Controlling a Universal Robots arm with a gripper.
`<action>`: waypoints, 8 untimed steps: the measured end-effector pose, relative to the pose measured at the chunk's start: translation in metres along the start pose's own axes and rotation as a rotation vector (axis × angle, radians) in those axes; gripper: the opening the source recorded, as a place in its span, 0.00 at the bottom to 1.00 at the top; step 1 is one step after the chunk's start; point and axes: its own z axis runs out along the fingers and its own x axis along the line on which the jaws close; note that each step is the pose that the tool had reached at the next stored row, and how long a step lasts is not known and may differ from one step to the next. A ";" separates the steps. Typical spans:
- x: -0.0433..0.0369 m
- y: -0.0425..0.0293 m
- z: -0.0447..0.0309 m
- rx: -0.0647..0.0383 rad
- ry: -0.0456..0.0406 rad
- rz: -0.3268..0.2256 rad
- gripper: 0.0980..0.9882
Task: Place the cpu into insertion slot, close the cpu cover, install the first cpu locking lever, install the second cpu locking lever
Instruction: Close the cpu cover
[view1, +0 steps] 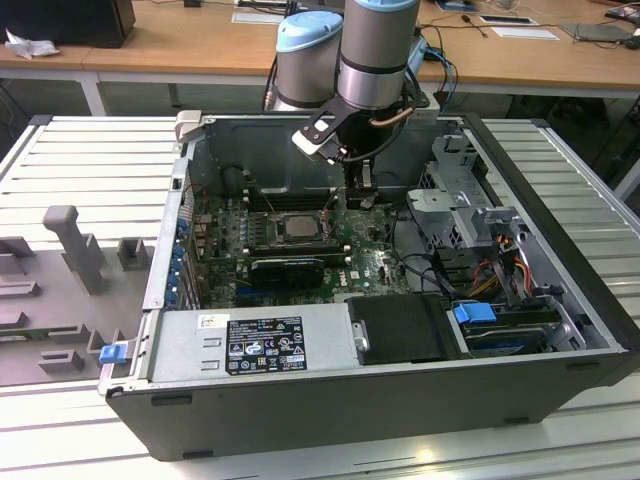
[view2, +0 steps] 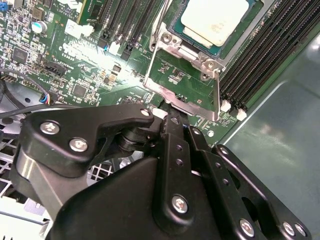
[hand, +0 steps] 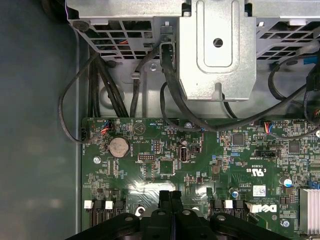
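The cpu (view2: 215, 20), a square chip with a pale silvery top, lies in the insertion slot (view2: 169, 39) on the green motherboard; in the exterior view the cpu (view1: 297, 226) sits at the middle of the open computer case. The cpu cover (view2: 152, 67) is swung open off the slot, and green board shows through its window. My gripper (view2: 171, 119) is shut, its black fingertips right at the cover's free edge; they do not pinch it. In the first wrist view the gripper (hand: 171, 196) has its fingers pressed together above the board. In the exterior view the gripper (view1: 362, 190) hangs just to the right of the slot.
Long black memory slots (view2: 265, 55) flank the socket. The case's grey-green wall (view2: 280, 145) stands close by. A metal drive cage (hand: 215, 50) with black cables (hand: 170, 90) lies beyond the board's edge. A black expansion card (view1: 285, 268) and the power supply (view1: 250, 345) sit nearer the exterior camera.
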 end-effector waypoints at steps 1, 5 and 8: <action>0.0000 0.0000 0.0000 0.000 0.0000 0.000 0.01; 0.0000 -0.0003 0.0000 0.000 0.0000 0.000 0.01; 0.0000 -0.0054 -0.0001 0.000 0.0000 0.000 0.01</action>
